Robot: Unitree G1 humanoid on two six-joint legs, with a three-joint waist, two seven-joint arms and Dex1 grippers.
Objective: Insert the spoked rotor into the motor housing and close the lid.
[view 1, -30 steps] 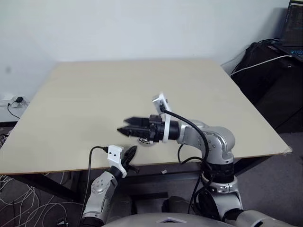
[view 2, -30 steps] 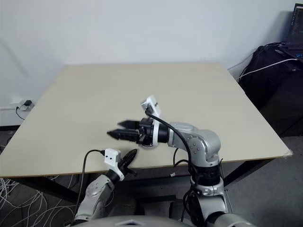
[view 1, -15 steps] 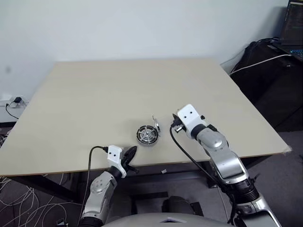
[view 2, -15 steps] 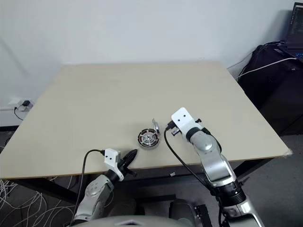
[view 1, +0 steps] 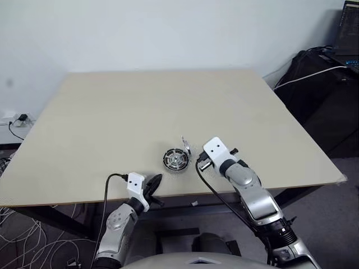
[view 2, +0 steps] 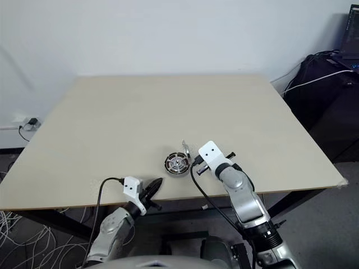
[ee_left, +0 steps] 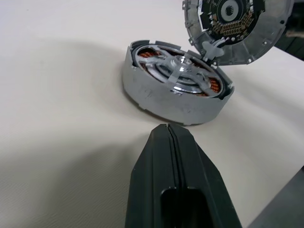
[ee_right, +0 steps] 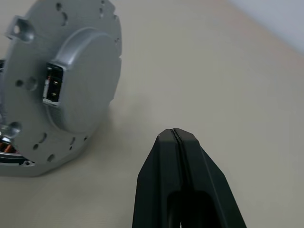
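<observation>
— Silver motor housing (ee_left: pixel 173 90): on my table (view 1: pixel 112 112), near its front edge, spoked rotor (ee_left: pixel 183 76) seated inside, lid (ee_left: pixel 237 28) propped upright against it.
— Left gripper (ee_left: pixel 168 129), right gripper (ee_right: pixel 175 133)?
— Both pressed together, holding nothing.

Matt grey metal motor housing (ee_left: pixel 175 95), lid (ee_right: pixel 61 90)

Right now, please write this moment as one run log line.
rotor: seated in housing | lid: propped upright at housing edge, not closed | left fingers: shut, empty | right fingers: shut, empty, beside lid
</observation>
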